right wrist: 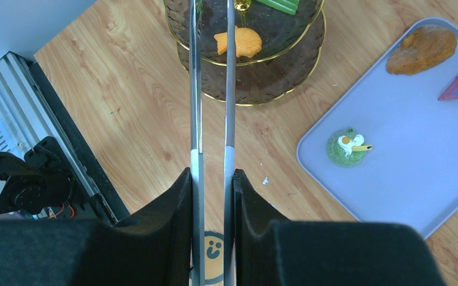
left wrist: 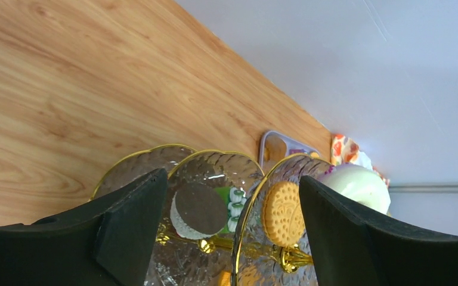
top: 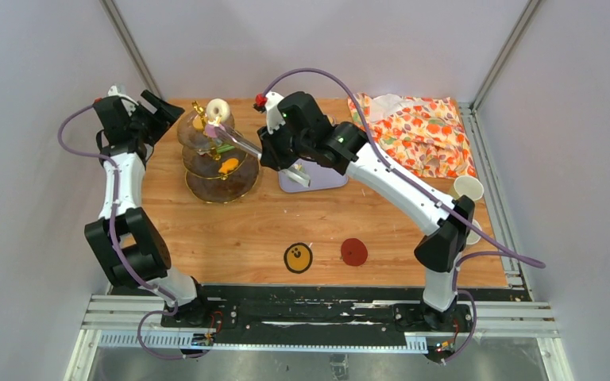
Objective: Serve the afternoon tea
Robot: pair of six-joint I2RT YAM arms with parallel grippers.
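1. At the far left of the desk (top: 246,230), your step in hand is loading the three-tier stand (top: 202,189). The right tool (right wrist: 212,176) is pressed together on the metal tongs (right wrist: 212,89), whose tips reach the top tier by the white donut (top: 218,108). The tips grip a pink pastry.
2. Your left tool (left wrist: 232,185) is spread wide and holds nothing. The stand sits just in front of it, framed between its fingers.
3. The next move likely calls for settling the pink pastry on the top tier, clear of the gold handle. Then ease the tongs, lift them straight off, and swing back to the lilac tray (right wrist: 393,179).
4. Counted:
   - One stand with three tiers.
   - Five pieces visible on it: the donut, a fish biscuit (right wrist: 238,43), a round biscuit (left wrist: 282,213), a dark round cake (left wrist: 198,208) and a green-and-white piece (left wrist: 234,205).
   - Three pastries (right wrist: 347,147) left on the tray.
   - Two mugs (top: 467,188) at the right edge, well apart from the stand.
   - Two coasters (top: 298,257) near you.
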